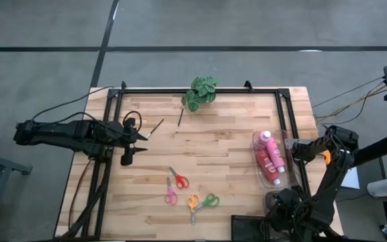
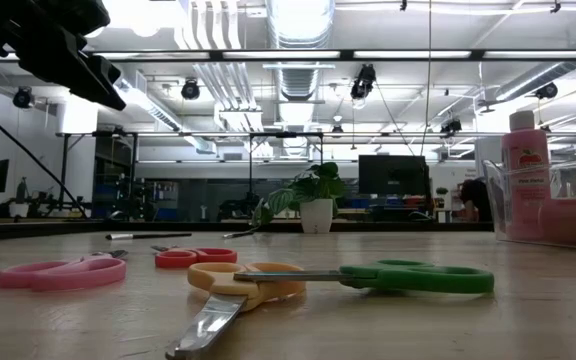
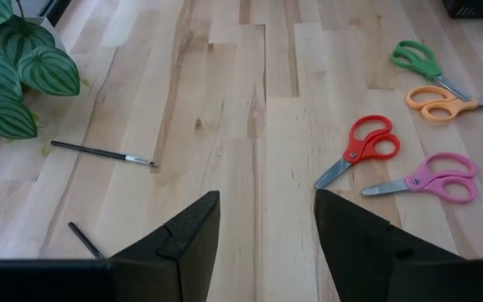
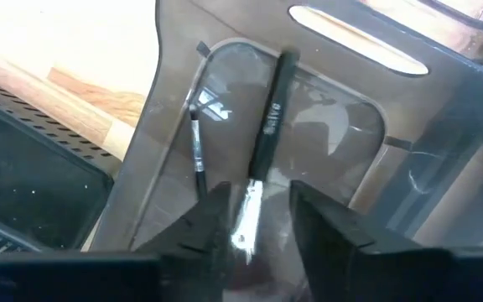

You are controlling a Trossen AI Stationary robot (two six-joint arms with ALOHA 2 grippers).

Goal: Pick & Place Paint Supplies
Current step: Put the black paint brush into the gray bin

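Right gripper [image 4: 258,220] sits at three o'clock over the smoky grey bin [image 1: 259,173], our fingers parted around a dark-handled brush [image 4: 268,126]; whether they touch it, we cannot tell. Pink bottles [image 1: 271,156] lie in another bin. Left gripper [image 3: 267,220], spread, waits at nine o'clock near two brushes [image 1: 156,127].

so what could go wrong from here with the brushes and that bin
1. The right claw stands over the smoky grey bin with a dark brush between its fingers; the brush looks let go and could end up askew.
2. Two thin brushes lie on the table near the plant; reaching for the nearer one could brush the leaves.
3. The brushes lie flat, so the open left claw may slip off them.
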